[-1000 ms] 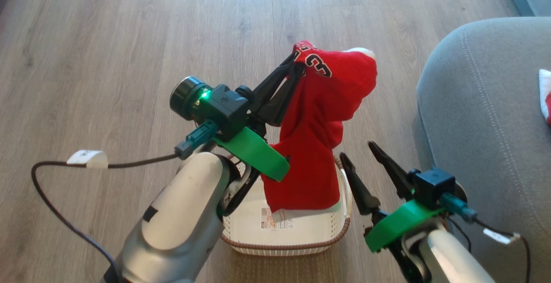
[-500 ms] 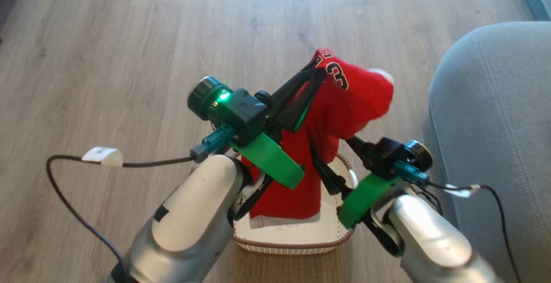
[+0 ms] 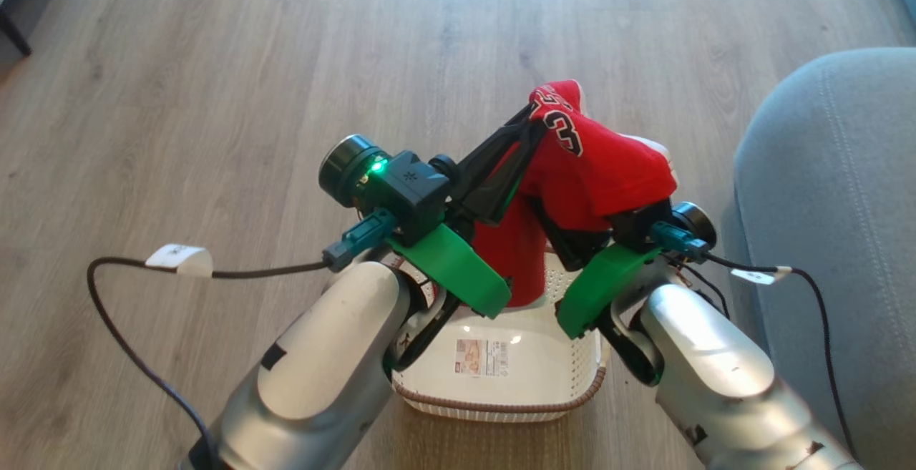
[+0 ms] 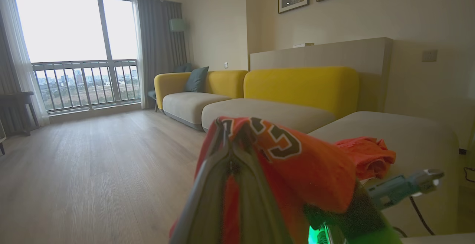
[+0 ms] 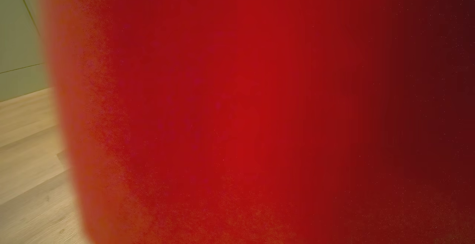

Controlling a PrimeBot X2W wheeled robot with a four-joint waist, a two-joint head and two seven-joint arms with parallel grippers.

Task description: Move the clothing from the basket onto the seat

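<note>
Hanging over the basket [image 3: 501, 407] at frame centre, the jersey [image 3: 601, 177] is clamped by the left pincer [image 3: 533, 114]. The right pincer [image 3: 565, 241] is buried in cloth, its grip untellable. Transfer step, by judgement: next, swing right onto the seat [image 3: 837, 191].

Daylight pours through balcony window [image 4: 76, 28], sky blown out white. Head view bright, sharp; pale sheen on wood floor [image 3: 458, 19], glare spots on basket [image 3: 551, 355] bottom. Right wrist view: red jersey [image 5: 241, 110] close to lens, total blur, darkening rightward.
</note>
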